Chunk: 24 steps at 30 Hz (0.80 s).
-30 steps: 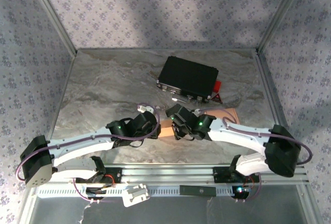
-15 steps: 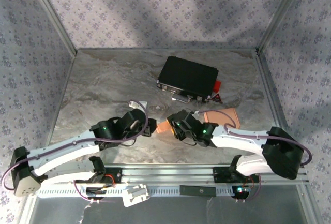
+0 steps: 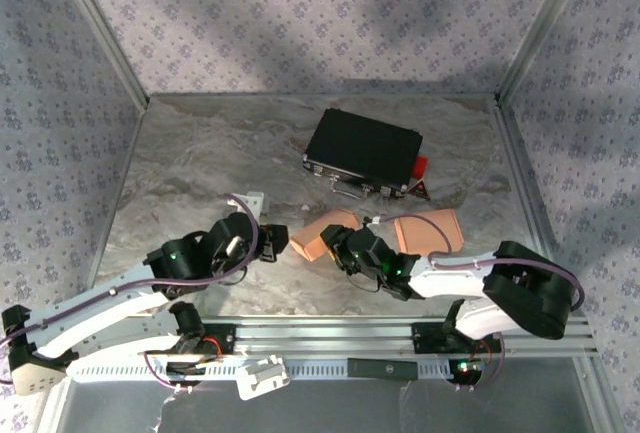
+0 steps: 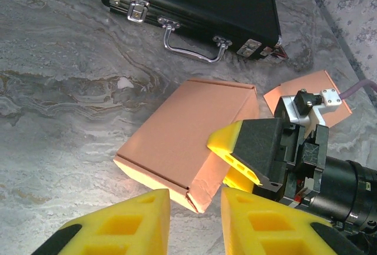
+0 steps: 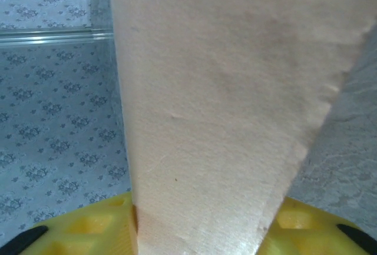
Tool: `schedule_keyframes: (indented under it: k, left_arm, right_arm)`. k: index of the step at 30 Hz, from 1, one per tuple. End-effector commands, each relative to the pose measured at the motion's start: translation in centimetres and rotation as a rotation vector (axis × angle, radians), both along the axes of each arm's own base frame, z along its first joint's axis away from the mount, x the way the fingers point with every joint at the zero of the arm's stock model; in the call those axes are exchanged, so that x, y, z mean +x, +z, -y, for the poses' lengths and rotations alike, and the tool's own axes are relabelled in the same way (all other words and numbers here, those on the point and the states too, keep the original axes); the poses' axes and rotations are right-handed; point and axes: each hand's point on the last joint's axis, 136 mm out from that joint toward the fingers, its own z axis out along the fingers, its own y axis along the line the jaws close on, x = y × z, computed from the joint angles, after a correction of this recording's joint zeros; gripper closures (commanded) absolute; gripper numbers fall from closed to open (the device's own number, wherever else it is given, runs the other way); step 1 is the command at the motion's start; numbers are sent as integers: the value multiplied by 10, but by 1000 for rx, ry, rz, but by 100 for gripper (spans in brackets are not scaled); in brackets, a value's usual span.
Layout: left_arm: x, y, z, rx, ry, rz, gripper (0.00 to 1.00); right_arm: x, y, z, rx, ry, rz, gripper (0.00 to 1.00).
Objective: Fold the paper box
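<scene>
right wrist view: right claw (image 5: 200,222) clamped on the paper box (image 5: 218,90). left wrist view: left claw (image 4: 195,211) apart, near its corner on the bench (image 4: 59,90).

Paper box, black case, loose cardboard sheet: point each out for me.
paper box (image 4: 187,130), left wrist view, top face
black case (image 3: 362,148), top external view, lid centre
cardboard sheet (image 3: 432,234), top external view, bare middle

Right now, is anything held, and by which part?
The right gripper clamps the flat tan cardboard box by the middle of one long side; the left gripper, jaws apart, holds nothing.
</scene>
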Motion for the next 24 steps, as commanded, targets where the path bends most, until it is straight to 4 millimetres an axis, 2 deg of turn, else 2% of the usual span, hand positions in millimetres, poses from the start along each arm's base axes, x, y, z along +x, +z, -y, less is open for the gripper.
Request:
schedule_keyframes:
  k: [1, 5, 8, 11, 13, 15, 17, 21, 24]
  left_arm:
    - [1, -2, -7, 27, 11, 15, 71]
    - [2, -1, -7, 20, 11, 18, 71]
    - [2, -1, -9, 24, 14, 15, 71]
    - [1, -1, -11, 27, 13, 11, 71]
    - [2, -3, -11, 23, 16, 5, 71]
    - [2, -6, -12, 21, 17, -3, 71]
    - [3, -11, -13, 9, 23, -14, 70]
    - [7, -22, -13, -42, 33, -48, 67]
    - [12, -23, -18, -58, 43, -66, 54]
  right_arm:
    - [1, -28, 4, -101, -13, -32, 50]
    - [4, -42, -12, -71, -20, -103, 45]
    - [4, -52, -15, -62, -45, -148, 41]
    - [-2, -57, -9, -131, -49, -200, 30]
    - [-8, -59, 2, -206, -55, -238, 22]
    - [-11, -56, 15, -238, -80, -239, 18]
    - [-10, -50, 30, -225, -132, -193, 2]
    - [-6, -18, 60, -327, -134, -95, 1]
    - [6, 20, 80, -489, -35, 34, 1]
